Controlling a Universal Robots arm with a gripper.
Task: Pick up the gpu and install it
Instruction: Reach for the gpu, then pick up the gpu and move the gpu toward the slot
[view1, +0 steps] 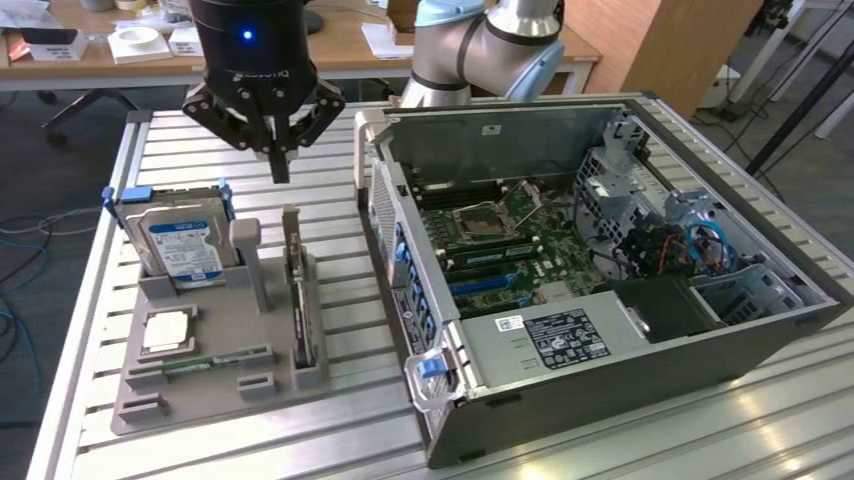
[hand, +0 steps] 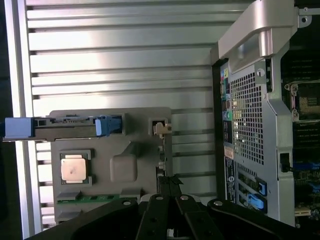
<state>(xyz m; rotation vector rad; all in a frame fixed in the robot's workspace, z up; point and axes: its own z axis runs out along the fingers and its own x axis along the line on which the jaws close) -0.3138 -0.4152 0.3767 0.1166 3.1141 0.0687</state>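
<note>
The hand (view1: 279, 168) (pressed together, empty) hangs above the gpu (view1: 302, 310) standing edge-up in a gray tray (view1: 187, 398).

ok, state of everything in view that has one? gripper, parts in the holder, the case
gripper: jaws shut, empty, hovering over the holder near the gpu
gpu: standing on edge in the grey holder, not picked up
hard drive: upright in its slot
processor: flat in its recess
memory stick: lying flat in the holder
computer case: on its side, open, board exposed
</note>
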